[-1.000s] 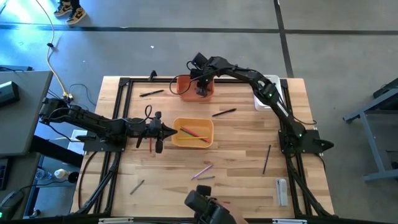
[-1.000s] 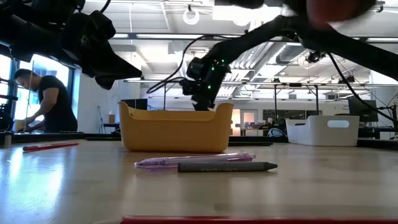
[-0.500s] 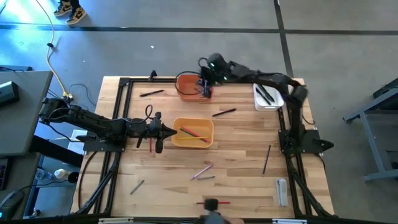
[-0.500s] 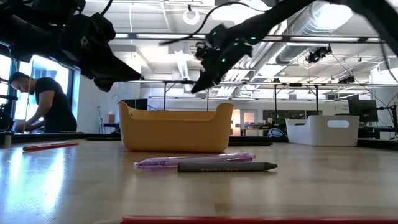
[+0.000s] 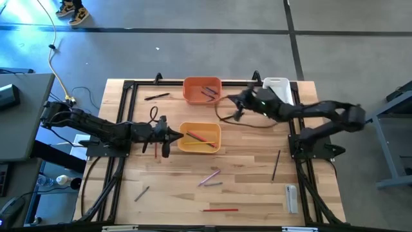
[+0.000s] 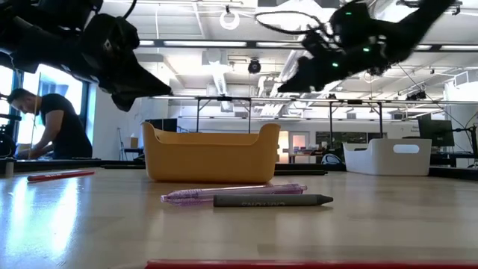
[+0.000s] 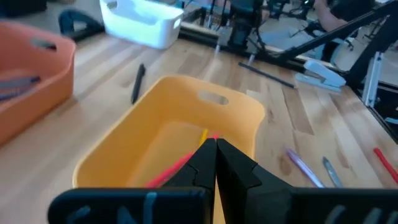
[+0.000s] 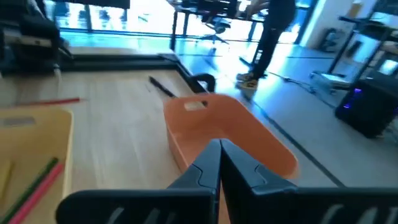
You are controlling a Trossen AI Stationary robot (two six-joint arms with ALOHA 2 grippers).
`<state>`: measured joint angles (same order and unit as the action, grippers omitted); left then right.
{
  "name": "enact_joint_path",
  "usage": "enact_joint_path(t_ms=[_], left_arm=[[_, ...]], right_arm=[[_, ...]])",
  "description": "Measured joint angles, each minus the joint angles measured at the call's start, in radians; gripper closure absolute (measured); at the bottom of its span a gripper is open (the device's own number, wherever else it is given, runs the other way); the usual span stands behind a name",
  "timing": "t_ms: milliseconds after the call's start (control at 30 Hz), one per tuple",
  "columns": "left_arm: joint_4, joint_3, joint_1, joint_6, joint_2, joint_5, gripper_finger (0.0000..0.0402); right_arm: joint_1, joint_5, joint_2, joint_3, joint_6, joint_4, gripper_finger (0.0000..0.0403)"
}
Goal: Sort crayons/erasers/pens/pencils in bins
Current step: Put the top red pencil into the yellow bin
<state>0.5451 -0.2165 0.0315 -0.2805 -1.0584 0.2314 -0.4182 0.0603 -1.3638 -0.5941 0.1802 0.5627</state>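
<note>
From above, my right tool hangs empty, pinched tight, between the orange bin and the white bin. The left tool, also closed, sits at the yellow bin's edge, with open counter nearer me. Down low, a purple pen and grey crayon lie close together. In my left wrist view, a red stick lies in the yellow bin.

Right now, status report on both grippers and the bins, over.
Left gripper shut, empty, beside the yellow-orange plastic bin. Right gripper shut, empty, airborne between orange plastic bin and narrow white bin. Loose sticks on table; nothing blocking.
</note>
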Motion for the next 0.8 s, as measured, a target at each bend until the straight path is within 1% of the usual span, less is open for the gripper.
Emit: enact_joint_path(t_ms=[67, 100, 167, 267, 333, 400, 467, 533, 600, 700, 800], left_arm=[[-0.110, -0.041, 0.000, -0.048, 0.008, 0.000, 0.0401], [-0.202, -0.074, -0.001, -0.079, 0.018, 0.001, 0.0401], [-0.430, -0.153, -0.006, -0.156, 0.025, 0.022, 0.0401], [-0.801, -0.284, -0.022, -0.317, 0.026, 0.064, 0.0401], [-1.004, -0.361, -0.034, -0.436, 0.018, 0.067, 0.0401], [-1.173, -0.406, -0.053, -0.558, 0.015, 0.061, 0.0401], [-1.270, -0.423, -0.074, -0.687, 0.014, 0.044, 0.0401], [-1.347, -0.415, -0.089, -0.828, 0.014, 0.017, 0.0399], [-1.393, -0.395, -0.100, -0.932, 0.014, -0.009, 0.0391], [-1.390, -0.347, -0.115, -1.042, 0.013, -0.051, 0.0365], [-1.327, -0.291, -0.119, -1.135, 0.013, -0.092, 0.0328]], right_arm=[[0.009, 0.033, 0.059, 0.083, 0.000, 0.040, 0.0402], [0.011, 0.044, 0.087, 0.118, 0.000, 0.061, 0.0402], [0.011, 0.049, 0.144, 0.174, -0.009, 0.099, 0.0403], [0.011, 0.051, 0.213, 0.235, -0.026, 0.098, 0.0403], [0.011, 0.051, 0.249, 0.255, -0.023, 0.098, 0.0403], [0.011, 0.051, 0.284, 0.270, -0.022, 0.094, 0.0403], [0.011, 0.051, 0.309, 0.281, -0.016, 0.091, 0.0403], [0.011, 0.051, 0.328, 0.285, 0.001, 0.072, 0.0403], [0.011, 0.051, 0.336, 0.285, 0.006, 0.050, 0.0403], [0.011, 0.051, 0.337, 0.285, 0.008, 0.023, 0.0403], [0.011, 0.051, 0.337, 0.285, 0.018, 0.006, 0.0403]])
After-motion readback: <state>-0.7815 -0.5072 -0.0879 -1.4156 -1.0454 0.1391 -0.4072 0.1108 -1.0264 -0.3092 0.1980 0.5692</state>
